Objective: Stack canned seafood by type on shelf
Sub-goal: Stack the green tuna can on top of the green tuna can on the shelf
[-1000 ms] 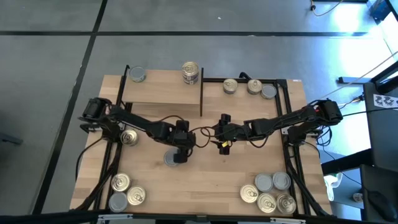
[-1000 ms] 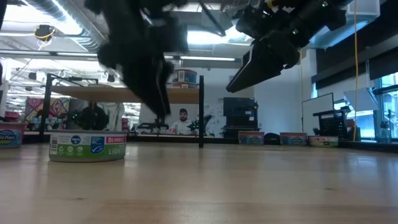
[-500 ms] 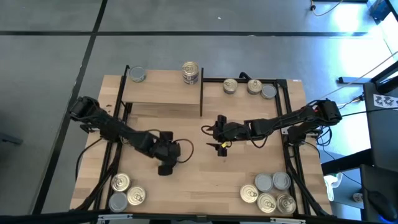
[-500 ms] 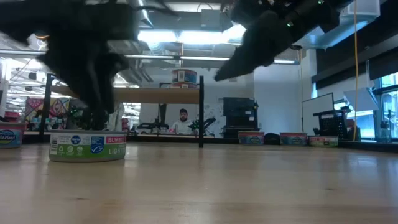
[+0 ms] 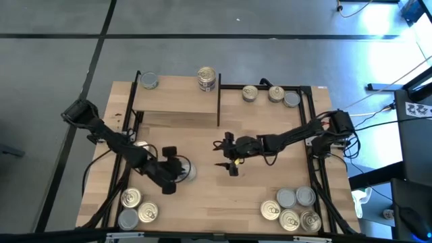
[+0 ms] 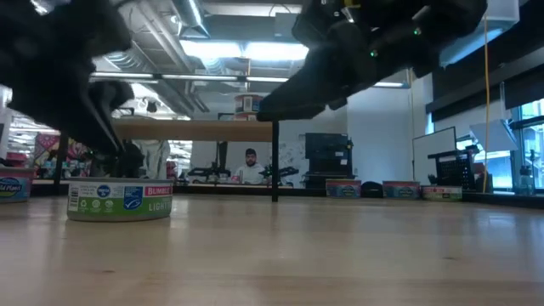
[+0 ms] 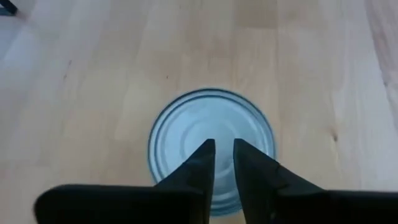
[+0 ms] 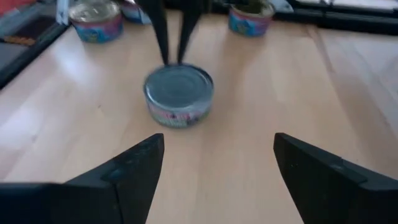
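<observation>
One silver-grey-topped round tin (image 7: 211, 158) sits under the left gripper (image 7: 224, 163), jaws nearly together above it: reopen them wide first; right gripper (image 8: 214, 165) gapes nearby.

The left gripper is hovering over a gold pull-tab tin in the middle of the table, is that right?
Not quite. The tin under the left gripper has a plain silver-grey top with no pull tab, as the left wrist view shows. The rest holds: the gripper is above it, mid-table.
</observation>
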Available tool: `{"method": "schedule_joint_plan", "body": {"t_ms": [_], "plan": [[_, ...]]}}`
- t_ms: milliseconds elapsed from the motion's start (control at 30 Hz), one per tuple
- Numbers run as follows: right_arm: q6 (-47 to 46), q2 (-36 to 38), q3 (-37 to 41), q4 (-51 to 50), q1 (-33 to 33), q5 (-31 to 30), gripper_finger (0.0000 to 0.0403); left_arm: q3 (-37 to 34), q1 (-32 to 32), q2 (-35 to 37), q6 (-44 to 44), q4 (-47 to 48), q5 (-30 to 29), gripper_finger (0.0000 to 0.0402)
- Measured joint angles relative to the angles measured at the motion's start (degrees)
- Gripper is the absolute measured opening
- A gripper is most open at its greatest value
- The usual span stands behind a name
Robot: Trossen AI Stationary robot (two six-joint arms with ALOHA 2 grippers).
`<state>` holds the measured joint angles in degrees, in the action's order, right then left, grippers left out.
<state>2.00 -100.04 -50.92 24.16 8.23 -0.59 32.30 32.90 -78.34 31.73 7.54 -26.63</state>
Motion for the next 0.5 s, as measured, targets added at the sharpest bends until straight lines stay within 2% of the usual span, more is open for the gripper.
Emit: {"method": "schedule_joint_plan", "body": {"t_ms": [167,333,500], "plan": [[1.4,-2.6,0.0,4.6,0.1,2.4,0.0305,-5.9,0.0,-0.3,1.5,-9.9,0.3,0.0032],[3.8,-5.4,-0.6,7.6,0.1,4.2,0.0305,-8.3,0.0,-0.2,2.0,-11.0,-0.2,0.0019],[10.0,-9.0,-3.4,7.4,0.1,4.2,0.0305,-12.4,0.0,-0.3,2.2,-16.1,-3.7,0.0009]]}}
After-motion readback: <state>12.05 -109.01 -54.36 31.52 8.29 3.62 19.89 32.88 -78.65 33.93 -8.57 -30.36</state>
